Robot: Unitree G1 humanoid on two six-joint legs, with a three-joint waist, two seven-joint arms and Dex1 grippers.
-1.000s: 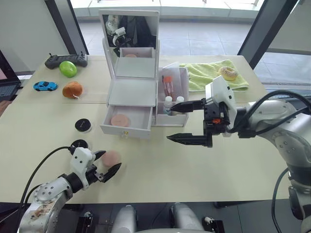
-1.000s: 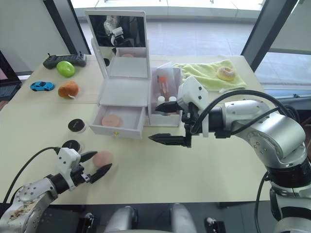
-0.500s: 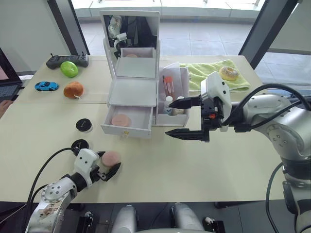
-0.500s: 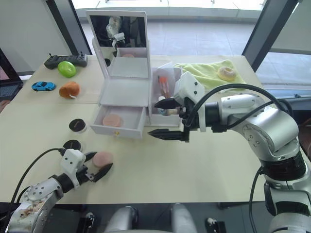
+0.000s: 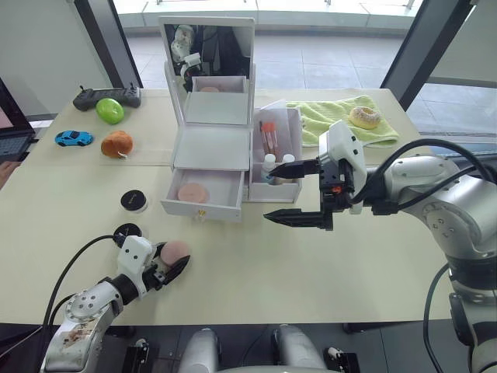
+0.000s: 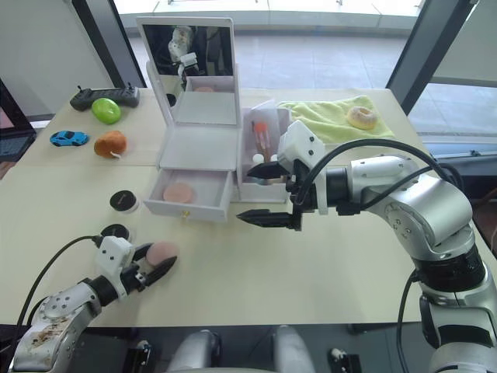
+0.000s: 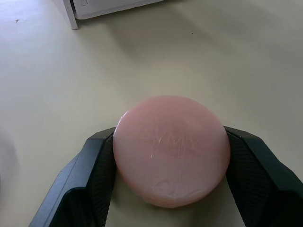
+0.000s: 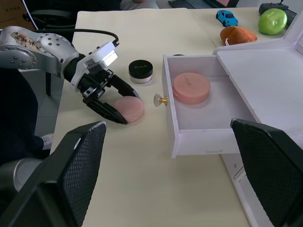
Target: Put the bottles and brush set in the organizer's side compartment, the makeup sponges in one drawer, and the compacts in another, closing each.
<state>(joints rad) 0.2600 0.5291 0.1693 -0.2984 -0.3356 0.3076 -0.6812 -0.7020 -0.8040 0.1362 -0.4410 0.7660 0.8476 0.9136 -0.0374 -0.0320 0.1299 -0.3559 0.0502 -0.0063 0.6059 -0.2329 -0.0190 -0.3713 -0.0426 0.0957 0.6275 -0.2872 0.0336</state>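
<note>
Bottles [image 5: 277, 162] and brushes [image 5: 268, 137] already stood in the side bin [image 5: 273, 159], and one sponge [image 5: 191, 192] lay in the open lower drawer [image 5: 203, 195]. Both compacts [image 5: 133, 200] waited on the surface [image 5: 233, 256], lower left. The left gripper [image 5: 169, 263], which had straddled the second sponge [image 7: 171, 149] a second earlier, was closing on it; the right gripper [image 5: 293, 192] hung wide apart, slightly nearer the organizer [image 5: 211, 148].

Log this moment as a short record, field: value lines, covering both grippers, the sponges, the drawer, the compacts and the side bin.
left gripper: closing on the pink sponge lying on the table
right gripper: open, empty, in front of the organizer
open drawer: holds the second sponge
compacts: both on the table, left of the drawer
side compartment: bottles and brush set inside
</note>
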